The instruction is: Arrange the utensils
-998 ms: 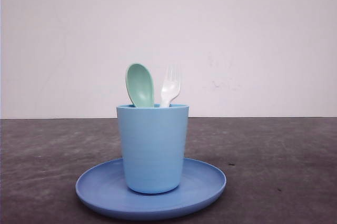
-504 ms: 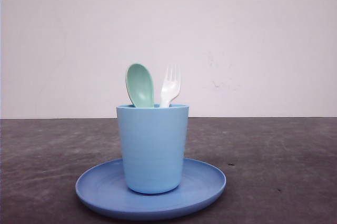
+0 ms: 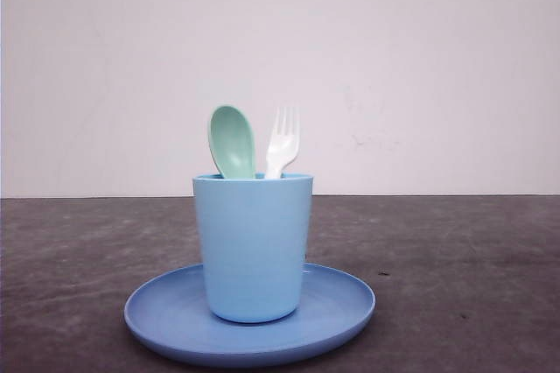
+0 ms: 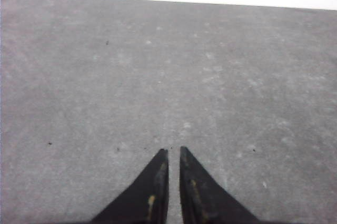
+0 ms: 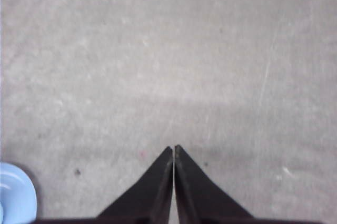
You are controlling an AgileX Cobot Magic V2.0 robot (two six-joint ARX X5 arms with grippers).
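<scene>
spoon (image 3: 232, 142), fork (image 3: 283, 143) upright in cup (image 3: 252, 246), plate (image 3: 341, 303)

No text, label, brand, number or sign can be read on anything here. The light blue cup (image 3: 253, 246), the blue plate (image 3: 166, 325), the mint-green spoon (image 3: 232, 141) and the white fork (image 3: 282, 143) all have plain, unmarked surfaces, as do the grey tabletop (image 3: 472, 268) and the pale wall (image 3: 420, 58).
</scene>
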